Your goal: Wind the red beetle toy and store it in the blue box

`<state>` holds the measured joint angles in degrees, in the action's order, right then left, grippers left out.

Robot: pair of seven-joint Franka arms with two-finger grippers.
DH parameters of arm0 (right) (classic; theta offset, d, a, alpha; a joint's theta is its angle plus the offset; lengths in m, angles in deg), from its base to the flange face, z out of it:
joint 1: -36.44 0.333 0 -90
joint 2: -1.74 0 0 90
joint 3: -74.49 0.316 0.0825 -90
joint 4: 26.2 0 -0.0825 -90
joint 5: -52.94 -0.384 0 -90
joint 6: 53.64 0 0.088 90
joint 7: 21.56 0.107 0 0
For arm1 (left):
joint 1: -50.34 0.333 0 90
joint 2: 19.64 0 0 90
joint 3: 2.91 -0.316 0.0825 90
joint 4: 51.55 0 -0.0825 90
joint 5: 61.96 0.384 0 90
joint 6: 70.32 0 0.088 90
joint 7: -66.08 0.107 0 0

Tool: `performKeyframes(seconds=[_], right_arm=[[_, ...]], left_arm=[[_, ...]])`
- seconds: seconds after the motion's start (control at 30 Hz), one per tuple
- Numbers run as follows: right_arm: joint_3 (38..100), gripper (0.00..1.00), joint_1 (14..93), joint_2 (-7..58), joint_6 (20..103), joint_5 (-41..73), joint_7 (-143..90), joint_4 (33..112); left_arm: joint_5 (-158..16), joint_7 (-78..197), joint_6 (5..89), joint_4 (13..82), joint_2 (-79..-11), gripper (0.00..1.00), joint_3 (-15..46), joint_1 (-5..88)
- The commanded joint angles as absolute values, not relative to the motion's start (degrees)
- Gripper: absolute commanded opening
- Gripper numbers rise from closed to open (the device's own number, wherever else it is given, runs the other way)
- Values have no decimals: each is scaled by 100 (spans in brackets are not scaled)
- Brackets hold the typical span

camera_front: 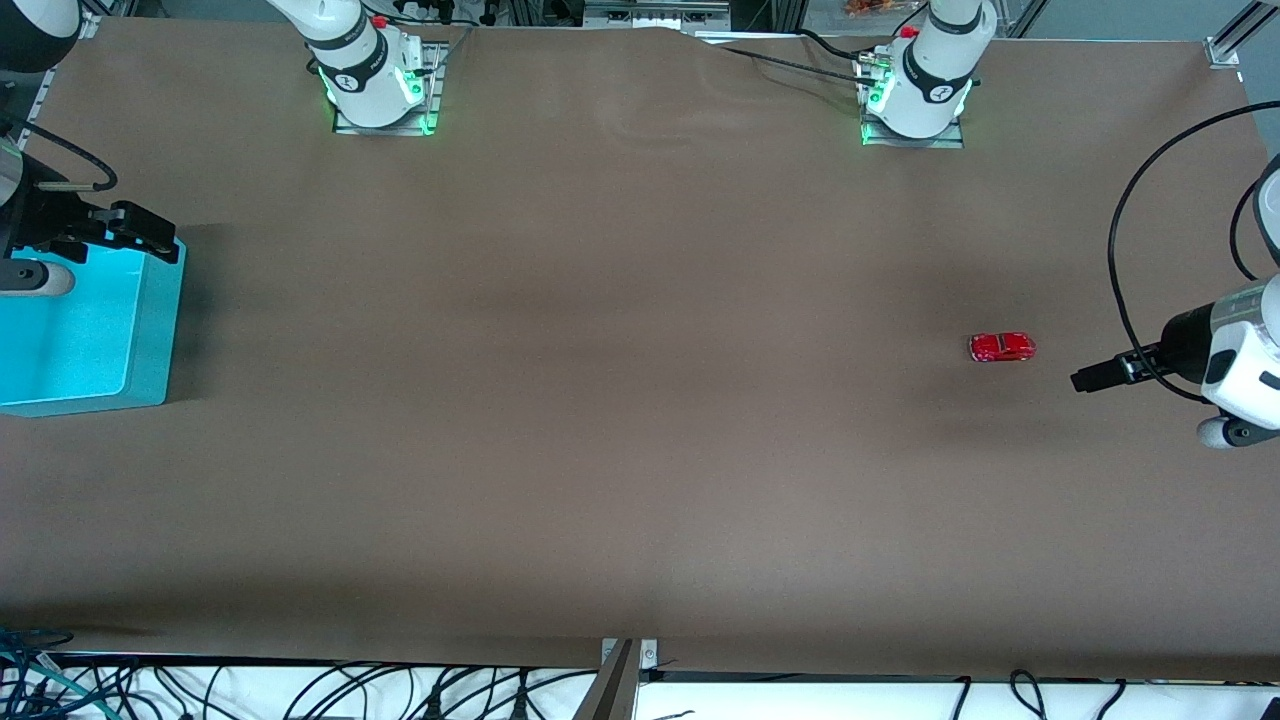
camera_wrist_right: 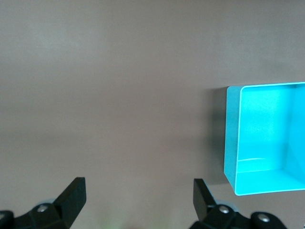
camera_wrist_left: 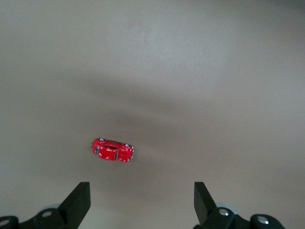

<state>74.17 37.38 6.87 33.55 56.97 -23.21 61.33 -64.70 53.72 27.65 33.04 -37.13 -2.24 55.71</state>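
The red beetle toy (camera_front: 1002,347) stands on the brown table toward the left arm's end, and it also shows in the left wrist view (camera_wrist_left: 112,150). My left gripper (camera_front: 1088,380) is open and empty, well up over the table off to the side of the toy and apart from it; its own view (camera_wrist_left: 142,193) shows the toy ahead of the spread fingers. The blue box (camera_front: 150,320) stands at the right arm's end of the table, open and empty in the right wrist view (camera_wrist_right: 232,138). My right gripper (camera_front: 148,232) is open and empty in its own view (camera_wrist_right: 139,188), up over the box's rim.
The two arm bases (camera_front: 375,85) (camera_front: 915,95) stand along the table's edge farthest from the front camera. A black cable (camera_front: 1125,230) loops above the table by the left arm. Cables hang below the table's near edge (camera_front: 620,665).
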Motion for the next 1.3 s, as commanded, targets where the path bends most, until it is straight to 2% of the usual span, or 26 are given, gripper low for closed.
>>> performKeyframes(seconds=[0.0, 1.27], right_arm=[[7414, 100, 3715, 746, 3311, 5646, -2420, 5976], [7405, 100, 3706, 737, 3293, 5646, -2429, 5976]], left_arm=[[-6381, 5491, 2873, 3493, -3537, 100, -256, 5544], [-6389, 5412, 2838, 3502, -3546, 100, -265, 5543]])
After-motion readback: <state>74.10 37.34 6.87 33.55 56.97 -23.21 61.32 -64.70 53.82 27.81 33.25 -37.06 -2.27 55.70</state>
